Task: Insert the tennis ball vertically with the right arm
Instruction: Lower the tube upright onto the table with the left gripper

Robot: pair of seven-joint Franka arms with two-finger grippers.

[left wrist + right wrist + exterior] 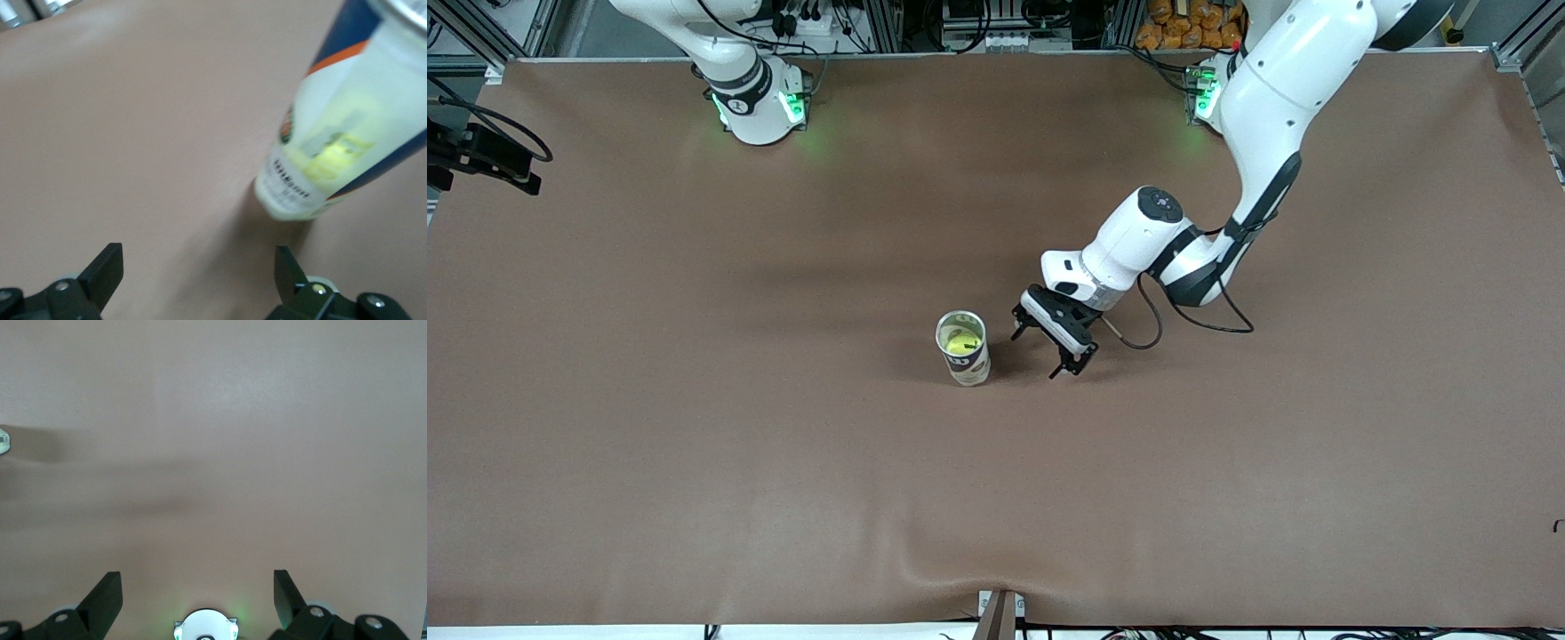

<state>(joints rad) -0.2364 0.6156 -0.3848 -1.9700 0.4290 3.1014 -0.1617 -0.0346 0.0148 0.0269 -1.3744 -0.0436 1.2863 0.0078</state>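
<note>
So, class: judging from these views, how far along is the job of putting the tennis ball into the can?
Done, it seems: the can stands upright on the table with a yellow tennis ball inside. In hand: nothing. The left gripper is open and empty beside the can, and the right gripper is open over bare table. Left: apparently only pulling the arms away.

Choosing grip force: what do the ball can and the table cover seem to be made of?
Ball can: likely thin clear plastic with a glossy printed label; yellow shows through the wall in the left wrist view.
Table cover: matte brown sheet, maybe vinyl or paper; it ripples along the edge nearest the front camera.
</note>
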